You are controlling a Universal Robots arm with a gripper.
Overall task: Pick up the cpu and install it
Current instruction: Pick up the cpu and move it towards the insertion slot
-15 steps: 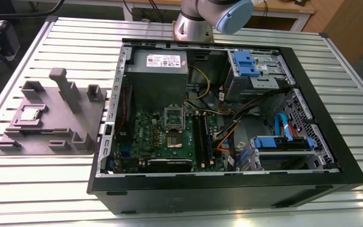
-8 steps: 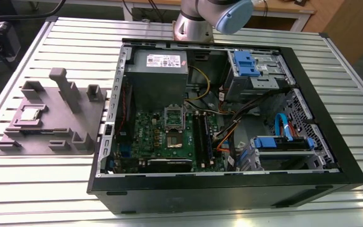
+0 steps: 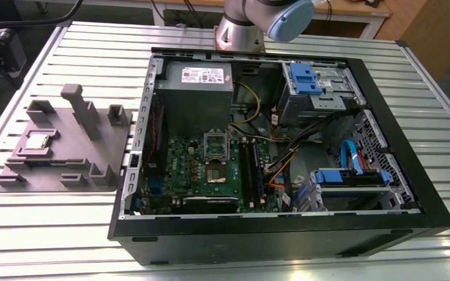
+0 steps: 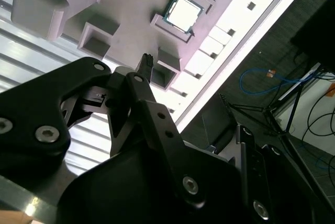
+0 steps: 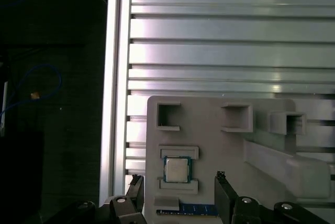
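Hard-to-see stuff first: in the exterior view my arm (image 3: 241, 29) is cut off at the far edge, but the working end is in that shot, at its left edge. In both wrist views my jaws are partly open, but their own black housing blocks a good chunk of the scene. I can't tell how high the tips hang over the tray. A blue-green strip (image 5: 188, 211) along the tray's edge is half hidden behind them, no idea what it is.

The cpu (image 5: 177, 169) lies flat, silver side up, in a shallow square pocket of the grey tray (image 3: 61, 132). In the first wrist view it sits between my two jaw tips, nothing pinched. The tray lies on the slatted worktop (image 3: 53, 234), just beside the open PC case (image 3: 287, 234), on the exterior view's left of it.

Around the chip, a tall post (image 3: 82, 111) and a few box-shaped pockets (image 5: 167, 115) stick up from the tray, the post off to one side. Inside the case the motherboard (image 3: 209, 175) lies flat with its socket (image 3: 215, 157) mid-board. Cables (image 3: 287, 158) and blue drive brackets (image 3: 342, 175) crowd the exterior view's right of it.

Room-wise, the tray sits near the worktop's edge (image 5: 118, 77), with dark floor (image 5: 52, 156) beyond. Bare slats run past the tray's far side.
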